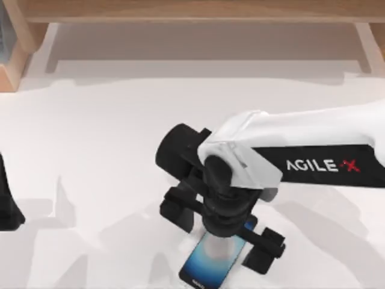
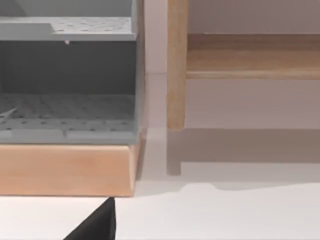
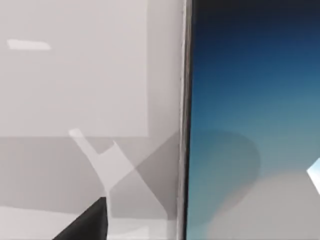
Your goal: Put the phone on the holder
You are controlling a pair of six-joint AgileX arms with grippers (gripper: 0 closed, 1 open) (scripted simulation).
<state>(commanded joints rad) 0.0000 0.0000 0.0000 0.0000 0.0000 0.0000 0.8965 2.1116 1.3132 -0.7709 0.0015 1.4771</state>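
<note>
The phone [image 1: 212, 265] lies flat on the white table near the front edge, its blue screen facing up and its far end hidden under my right arm. My right gripper [image 1: 222, 232] points straight down over it, open, with one black finger on each side of the phone's far end. In the right wrist view the phone [image 3: 250, 125] is very close and one dark fingertip [image 3: 87, 225] hangs beside its long edge, apart from it. The holder is out of view. My left arm [image 1: 7, 201] stays parked at the table's left edge.
A wooden shelf frame [image 1: 198, 12] runs along the back of the table [image 1: 108, 120]. At the back left, a grey perforated bin [image 2: 67, 100] sits on a wooden base beside a wooden post [image 2: 176, 65].
</note>
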